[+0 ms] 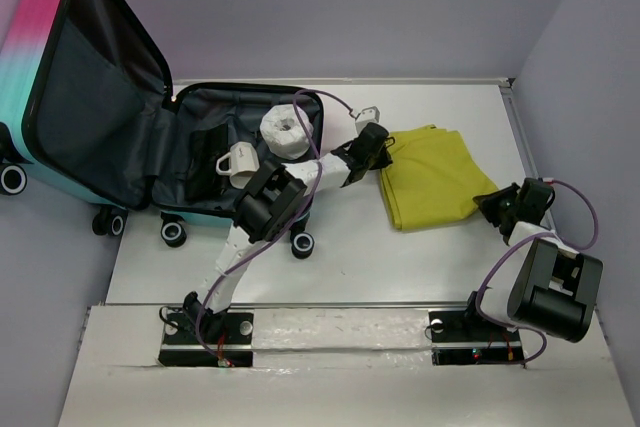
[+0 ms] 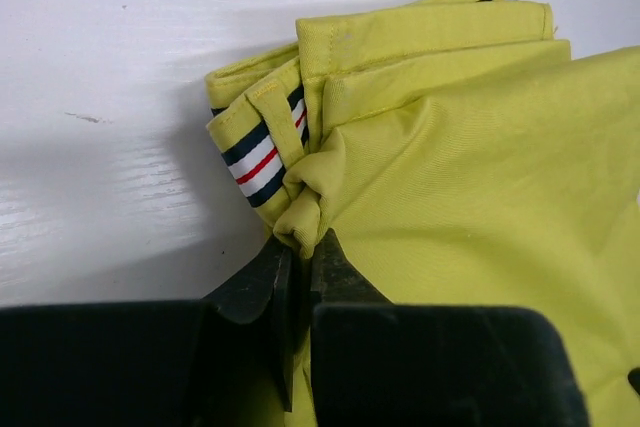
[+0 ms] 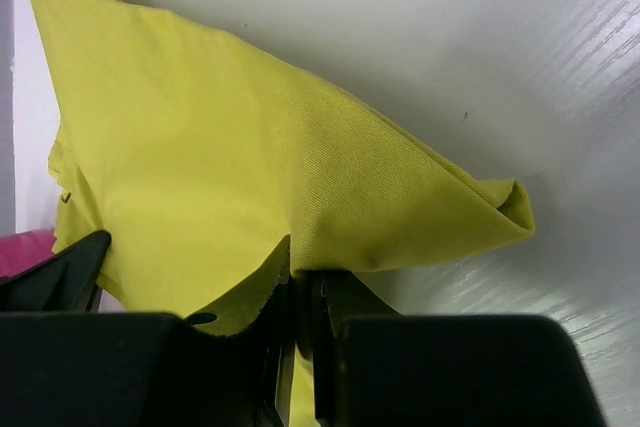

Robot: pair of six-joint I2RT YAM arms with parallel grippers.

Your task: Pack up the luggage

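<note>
The luggage (image 1: 60,67) is lying open at the far left of the table (image 1: 350,267), long axis running near-to-far, wheels facing the arms, lid leaning left. A mug (image 1: 238,161) and a paper roll (image 1: 286,130) are sitting inside. The yellow garment (image 1: 430,177) is lying just right of it. The left gripper (image 2: 300,247) is pinching the garment's left edge and the right gripper (image 3: 305,272) its right corner.

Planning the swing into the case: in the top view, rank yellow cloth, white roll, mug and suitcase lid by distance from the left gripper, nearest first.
1. yellow cloth, pinched in the left gripper, on its right.
2. white roll, to its left.
3. mug, farther left.
4. suitcase lid, open at far left.
</note>
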